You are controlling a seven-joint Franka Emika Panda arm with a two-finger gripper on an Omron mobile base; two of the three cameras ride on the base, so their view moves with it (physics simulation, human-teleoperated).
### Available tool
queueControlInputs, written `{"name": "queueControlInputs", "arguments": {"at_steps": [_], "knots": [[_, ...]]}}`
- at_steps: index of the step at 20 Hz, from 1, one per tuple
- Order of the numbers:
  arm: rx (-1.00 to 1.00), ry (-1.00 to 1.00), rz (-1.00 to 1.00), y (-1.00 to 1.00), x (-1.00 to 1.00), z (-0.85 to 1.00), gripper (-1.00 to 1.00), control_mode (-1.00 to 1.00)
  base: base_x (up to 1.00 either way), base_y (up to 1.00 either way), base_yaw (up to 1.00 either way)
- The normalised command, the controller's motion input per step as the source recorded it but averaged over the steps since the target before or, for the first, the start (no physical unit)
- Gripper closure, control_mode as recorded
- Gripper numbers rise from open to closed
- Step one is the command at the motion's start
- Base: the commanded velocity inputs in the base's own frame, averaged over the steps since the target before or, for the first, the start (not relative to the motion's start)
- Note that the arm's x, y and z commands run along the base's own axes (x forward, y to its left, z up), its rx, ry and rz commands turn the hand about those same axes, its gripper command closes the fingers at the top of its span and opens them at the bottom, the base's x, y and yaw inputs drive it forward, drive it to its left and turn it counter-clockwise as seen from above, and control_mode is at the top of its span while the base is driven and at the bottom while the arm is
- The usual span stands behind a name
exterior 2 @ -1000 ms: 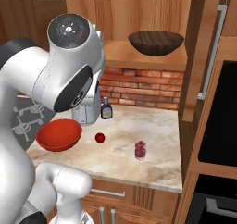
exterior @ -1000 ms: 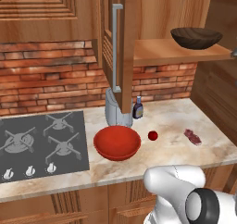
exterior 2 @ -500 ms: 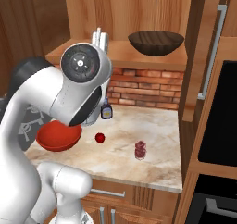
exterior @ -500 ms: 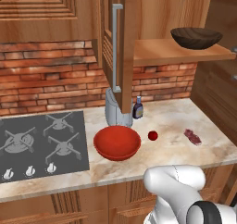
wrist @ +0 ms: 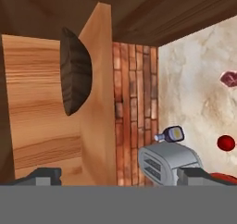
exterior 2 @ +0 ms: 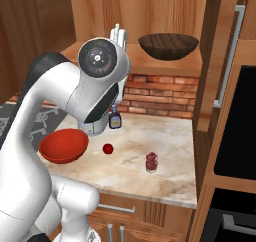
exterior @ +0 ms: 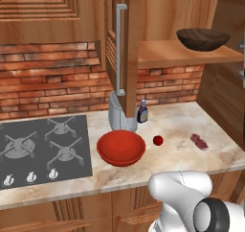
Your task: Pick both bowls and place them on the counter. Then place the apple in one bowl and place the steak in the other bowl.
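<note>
pretty even soft rendered light all round, barely any shadows, slight sheen on the red bowl (exterior: 121, 148), everything sharp, no blur

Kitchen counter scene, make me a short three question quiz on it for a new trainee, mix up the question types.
1. True or false: the dark brown bowl already sits on the counter.
2. Multiple choice: which lies nearest the red bowl? A) the steak B) the apple C) the dark brown bowl
3. Fill in: the small bottle stands beside the silver ____.

Key
1. False; it is up on the wooden shelf.
2. B
3. toaster
</note>
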Motion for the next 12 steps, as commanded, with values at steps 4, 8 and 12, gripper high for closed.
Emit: {"name": "queueControlInputs", "arguments": {"at_steps": [4, 8, 12], "knots": [[0.0, -0.03, 0.0, -0.15, 0.34, 0.0, -1.0, -1.0, 0.0, 0.0, 0.0], [0.0, -0.01, 0.0, -0.09, 0.37, 0.0, -1.0, -1.0, 0.0, 0.0, 0.0], [0.0, 0.0, 0.0, -0.09, 0.38, 0.0, -1.0, -1.0, 0.0, 0.0, 0.0]]}}
